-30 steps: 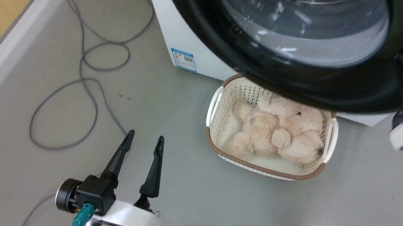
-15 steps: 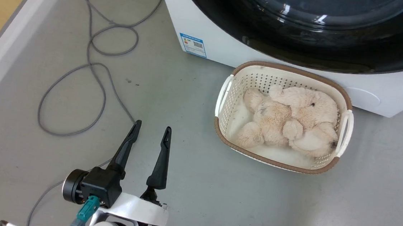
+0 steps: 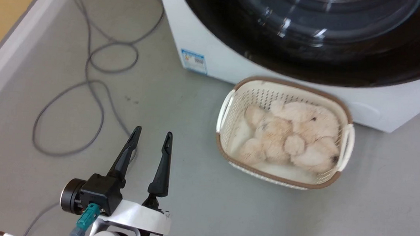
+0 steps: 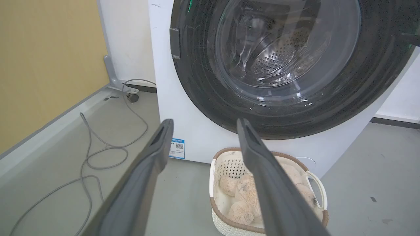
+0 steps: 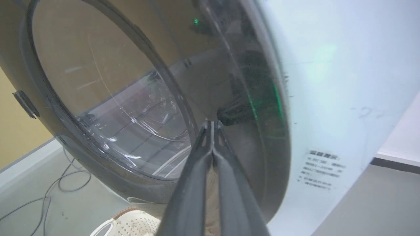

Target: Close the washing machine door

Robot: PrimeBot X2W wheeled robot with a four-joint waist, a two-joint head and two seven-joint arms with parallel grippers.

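Observation:
The washing machine door (image 3: 311, 64), a wide glossy black rim around bulging glass, lies flat against the white washing machine (image 3: 214, 60). In the left wrist view the door (image 4: 203, 98) sits flush, and the steel drum shows through the glass. My left gripper (image 3: 153, 131) hangs open and empty over the floor, well short of the machine; its fingers (image 4: 144, 177) frame the machine front (image 4: 193, 137). My right gripper (image 5: 211, 124) is shut, empty, with its tips against the door's black rim (image 5: 256, 98) near the edge where the white cabinet (image 5: 328, 98) begins.
A cream basket (image 3: 226, 108) holding beige plush toys (image 3: 287, 135) stands on the grey floor just in front of the machine, below the door. A grey cable (image 3: 96, 86) loops across the floor at left. A pale baseboard and yellow wall (image 3: 4, 11) bound the left side.
The door, swung out over the basket a second ago, has come flat against the machine front. The head camera has shifted. My left gripper has stayed open in place.

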